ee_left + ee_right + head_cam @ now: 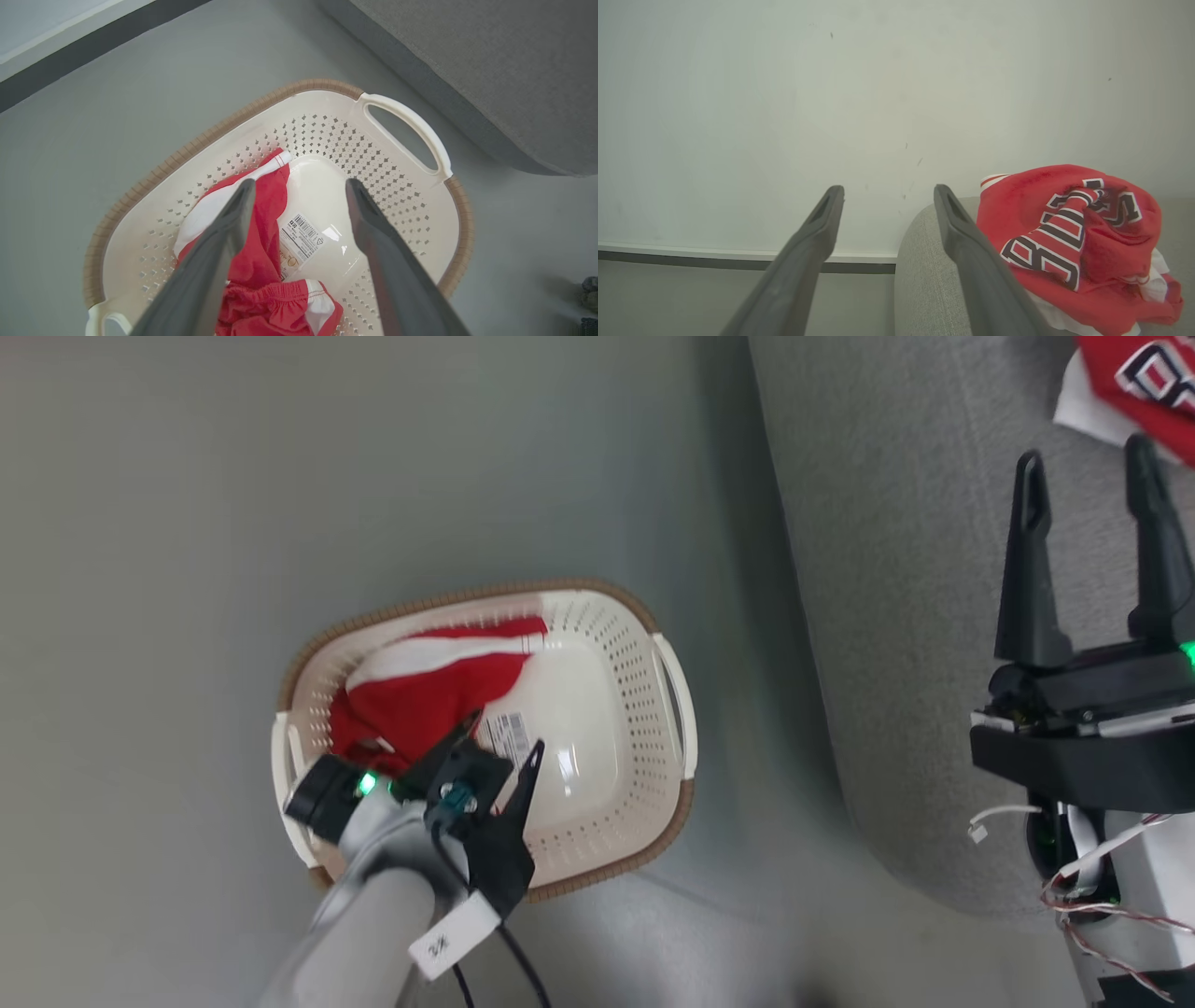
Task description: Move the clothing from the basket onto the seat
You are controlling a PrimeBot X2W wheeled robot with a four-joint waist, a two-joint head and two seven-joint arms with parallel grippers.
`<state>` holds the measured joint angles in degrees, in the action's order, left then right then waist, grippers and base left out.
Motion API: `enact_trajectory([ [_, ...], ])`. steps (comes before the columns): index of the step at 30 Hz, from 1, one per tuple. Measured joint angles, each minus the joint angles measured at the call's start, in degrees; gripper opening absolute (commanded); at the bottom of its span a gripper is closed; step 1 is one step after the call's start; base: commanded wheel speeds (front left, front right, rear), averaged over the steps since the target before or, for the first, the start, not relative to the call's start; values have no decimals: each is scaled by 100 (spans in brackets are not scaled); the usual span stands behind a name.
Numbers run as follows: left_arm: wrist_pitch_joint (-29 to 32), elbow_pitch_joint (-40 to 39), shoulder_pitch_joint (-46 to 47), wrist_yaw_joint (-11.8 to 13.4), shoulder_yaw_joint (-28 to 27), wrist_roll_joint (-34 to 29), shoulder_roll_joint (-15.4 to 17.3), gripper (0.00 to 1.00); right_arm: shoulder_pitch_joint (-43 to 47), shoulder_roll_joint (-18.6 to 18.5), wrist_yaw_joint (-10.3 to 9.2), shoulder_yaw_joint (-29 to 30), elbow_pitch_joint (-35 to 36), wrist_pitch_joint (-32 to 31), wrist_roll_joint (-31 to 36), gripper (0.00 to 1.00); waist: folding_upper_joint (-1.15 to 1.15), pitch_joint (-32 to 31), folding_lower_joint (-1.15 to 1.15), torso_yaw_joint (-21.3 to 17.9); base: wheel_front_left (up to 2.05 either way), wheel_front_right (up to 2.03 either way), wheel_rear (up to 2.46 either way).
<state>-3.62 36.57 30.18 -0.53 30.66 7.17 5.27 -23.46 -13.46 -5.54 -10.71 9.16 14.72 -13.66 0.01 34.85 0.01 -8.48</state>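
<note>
a grey fabric sofa point(915, 569) stands on a smooth, pale grey floor point(280, 476). beyond the sofa rises a plain off-white wall point(831, 93), with a dark skirting strip point(668, 259) along its foot.

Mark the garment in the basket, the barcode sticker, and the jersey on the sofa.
garment in the basket point(261, 261), left wrist view, red cloth beside the sticker
barcode sticker point(302, 240), left wrist view, its printed middle
jersey on the sofa point(1069, 233), right wrist view, its lettered front
</note>
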Motion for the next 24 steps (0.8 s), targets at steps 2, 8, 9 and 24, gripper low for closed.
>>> enact_trajectory([
  [2, 10, 124, 210, 0, 38, -60, -15, 100, -76, 0, -1, 11, 97, 1, 18, 100, 0, 173, 0, -18, 0, 0, 0],
  [8, 58, 445, 843, 1, 69, -182, -32, 100, -312, 14, -9, 25, 350, 1, 87, 100, 0, 690, 0, -62, 0, 0, 0],
  [9, 75, 501, 946, 0, 70, -197, -33, 100, -365, 22, -9, 25, 385, 1, 115, 100, 0, 775, 0, -68, 0, 0, 0],
  [24, 97, 1155, 2240, 137, 44, -534, -18, 100, -976, 127, -52, 146, 742, 2, 231, 100, 0, 2012, 0, -150, 0, 0, 0],
])
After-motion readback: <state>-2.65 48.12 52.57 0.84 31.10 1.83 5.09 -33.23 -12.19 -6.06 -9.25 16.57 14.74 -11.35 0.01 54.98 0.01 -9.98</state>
